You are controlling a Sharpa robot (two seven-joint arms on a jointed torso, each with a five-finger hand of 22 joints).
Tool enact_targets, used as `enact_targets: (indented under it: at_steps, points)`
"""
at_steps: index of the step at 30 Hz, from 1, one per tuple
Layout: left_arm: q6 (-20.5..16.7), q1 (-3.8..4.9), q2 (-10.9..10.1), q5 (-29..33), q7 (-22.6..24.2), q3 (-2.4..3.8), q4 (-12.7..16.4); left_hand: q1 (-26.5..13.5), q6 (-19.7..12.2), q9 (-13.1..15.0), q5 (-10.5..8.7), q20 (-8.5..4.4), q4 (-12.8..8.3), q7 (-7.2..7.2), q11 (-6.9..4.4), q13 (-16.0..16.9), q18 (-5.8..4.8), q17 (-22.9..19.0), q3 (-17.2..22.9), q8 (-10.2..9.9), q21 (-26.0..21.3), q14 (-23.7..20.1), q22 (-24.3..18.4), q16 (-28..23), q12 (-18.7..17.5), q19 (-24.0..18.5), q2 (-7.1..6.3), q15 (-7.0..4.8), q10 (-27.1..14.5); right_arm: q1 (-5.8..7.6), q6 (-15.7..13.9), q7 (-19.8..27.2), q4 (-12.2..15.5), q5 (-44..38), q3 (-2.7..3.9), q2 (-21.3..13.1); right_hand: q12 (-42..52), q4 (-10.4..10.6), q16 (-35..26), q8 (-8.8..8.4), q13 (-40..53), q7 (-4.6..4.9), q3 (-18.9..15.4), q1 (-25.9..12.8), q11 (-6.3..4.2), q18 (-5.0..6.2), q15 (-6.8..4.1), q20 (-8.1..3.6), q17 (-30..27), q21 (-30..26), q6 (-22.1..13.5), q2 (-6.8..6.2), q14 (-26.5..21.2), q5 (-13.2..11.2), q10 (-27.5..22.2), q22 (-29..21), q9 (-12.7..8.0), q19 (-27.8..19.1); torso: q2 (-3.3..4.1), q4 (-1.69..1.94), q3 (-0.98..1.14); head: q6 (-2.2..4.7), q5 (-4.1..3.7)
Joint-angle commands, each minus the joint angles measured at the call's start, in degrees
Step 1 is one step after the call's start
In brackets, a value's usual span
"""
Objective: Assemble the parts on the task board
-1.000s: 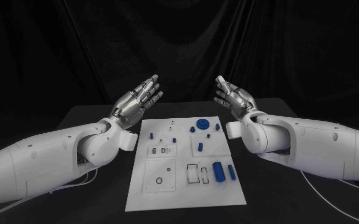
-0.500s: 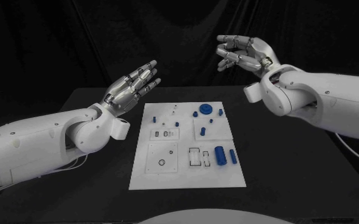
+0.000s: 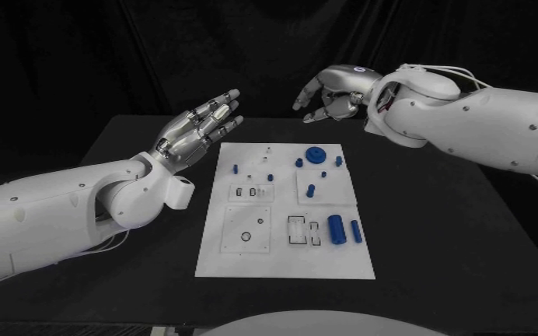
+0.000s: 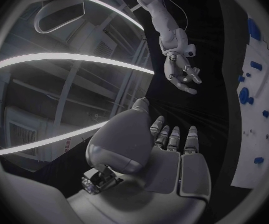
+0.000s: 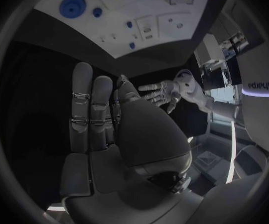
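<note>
We see the left hand [image 3: 202, 132] with fingers [image 3: 221, 110] straight and slightly fanned, palm turned toward the middle, holding nothing; it is raised above the table just beside the far left corner of the task board [image 3: 284, 262]. In its own wrist view the left hand [image 4: 172, 159] shows fingers laid out flat side by side, nothing in them. We see the right hand [image 3: 332, 95] with fingers [image 3: 305, 101] apart and drooping downward in a loose curl, empty, raised in the air beyond the board's far right corner, not touching anything. In the right wrist view the right hand [image 5: 100, 119] has its fingers stretched out alongside each other, no part between them. The task board lies flat in the middle of the black table [image 3: 448, 258], between the two arms. On it we note a blue round disc [image 3: 316, 153] near the far edge, a thick blue cylinder [image 3: 335, 232] and a thinner blue pin [image 3: 355, 232] side by side at the near right, and several small blue pegs [image 3: 311, 190] scattered over the far half. White inset plates with slots sit on the left and centre; their small details are too fine for us to tell.
</note>
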Motion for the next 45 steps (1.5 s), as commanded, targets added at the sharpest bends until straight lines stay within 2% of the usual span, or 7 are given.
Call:
enact_targets:
  at_steps: [1,6,9,14,27,34,45]
  points:
    - [0.25,0.12,-0.17,-0.49,2.12,0.03,0.19,0.49,0.65,0.91,1.02,0.3,-0.11,0.05,0.43,-0.05,-0.23,-0.41,0.28,0.7,-0.53,-0.21,-0.19,-0.55,0.1,0.75,-0.01,0.77,0.28,-1.29,2.83,-5.74,-1.48,-15.88,-0.04,0.93,-1.36,0.35,4.07,-0.16,0.98,0.91,2.53,0.09,-0.22,-2.2,-0.18,-0.21,4.64,5.63,1.13,-1.31,1.42,0.8,2.54,5.41,1.32,0.95,1.57,1.34,-0.63,0.53,-0.86]
    - [0.44,0.12,-0.46,-0.5,2.14,0.03,-0.08,0.66,0.63,0.9,1.23,0.35,-0.06,0.08,0.48,-0.03,-0.23,-0.41,0.34,0.69,-0.53,-0.21,-0.19,-0.55,0.17,0.75,-0.03,0.81,0.33,-3.2,3.79,-6.51,-3.36,-18.08,-0.03,2.65,-1.71,1.16,5.61,-0.84,1.53,0.72,5.18,-1.02,-0.39,-2.3,-0.08,-0.25,6.71,8.44,1.31,-3.08,1.25,0.86,3.61,8.76,2.09,-0.12,2.25,2.22,-0.73,1.03,-1.68]
    - [0.56,0.11,-0.72,-0.5,2.14,0.03,-0.12,0.68,0.64,0.9,1.26,0.36,-0.06,0.09,0.49,-0.03,-0.23,-0.41,0.35,0.69,-0.53,-0.21,-0.19,-0.55,0.18,0.75,-0.03,0.82,0.33,-3.93,4.61,-6.84,-4.09,-18.54,-0.03,3.36,-2.16,1.42,5.71,-1.31,1.68,0.81,6.26,-1.52,-0.27,-2.28,0.0,-0.2,6.86,8.99,0.97,-3.83,0.98,1.67,3.11,9.47,2.3,-0.72,3.1,3.19,-0.68,1.81,-2.95]
    - [0.62,0.1,-0.94,-0.5,2.23,0.02,-0.21,0.95,0.84,0.93,1.6,0.42,-0.06,0.22,0.62,-0.01,-0.23,-0.41,0.47,0.71,-0.53,-0.21,-0.19,-0.55,0.27,0.75,-0.04,0.85,0.37,-4.8,5.24,-6.86,-5.19,-18.84,-0.03,4.18,-2.5,1.47,7.66,-2.24,2.23,0.72,9.04,-2.02,-0.23,-2.62,0.03,-0.09,10.05,11.43,0.44,-5.32,1.46,4.51,3.01,12.94,2.67,-0.89,3.19,3.55,-0.88,1.95,-3.36]
    - [1.25,0.05,-0.66,-0.5,1.81,0.02,-0.98,1.4,1.07,0.95,2.04,0.45,-0.13,0.37,0.83,-0.02,-0.24,-0.41,0.7,0.74,-0.53,-0.21,-0.19,-0.55,0.35,0.75,-0.02,0.74,0.32,-6.51,5.54,-6.67,-6.33,-18.98,-0.03,4.58,-1.52,3.08,9.32,-2.92,3.92,0.81,10.83,-5.38,-0.15,-2.88,0.12,0.02,12.38,13.63,0.51,-7.21,1.73,3.6,3.29,16.09,3.26,-1.09,2.76,3.05,-0.86,1.42,-2.97]
    - [1.54,0.02,-0.45,-0.5,1.75,0.01,-1.34,1.83,0.6,0.89,2.31,0.49,-0.29,-0.28,0.81,-0.03,-0.24,-0.41,0.89,0.61,-0.53,-0.21,-0.19,-0.55,0.39,0.75,-0.09,0.8,0.25,-7.71,5.78,-6.51,-7.08,-18.98,-0.03,4.72,-2.35,2.94,9.77,-4.26,4.64,0.42,13.77,-6.0,0.27,-3.03,0.38,0.26,13.09,14.86,-0.12,-8.38,1.73,9.68,1.98,18.16,3.26,-1.27,2.69,3.07,-0.82,1.1,-2.71]
    - [1.78,-0.03,-0.35,-0.5,1.58,0.01,-1.83,2.08,0.3,0.86,2.55,0.54,-0.38,-0.85,0.81,-0.04,-0.24,-0.41,1.0,0.52,-0.53,-0.21,-0.19,-0.55,0.42,0.75,-0.18,0.93,0.19,-9.0,5.64,-6.15,-8.98,-18.98,-0.03,5.47,-2.55,2.97,9.86,-4.56,4.94,0.66,15.1,-6.62,0.52,-3.07,0.51,0.39,13.3,15.19,0.24,-8.92,1.75,11.47,2.33,18.85,3.36,-1.39,2.62,3.06,-0.81,0.64,-2.62]
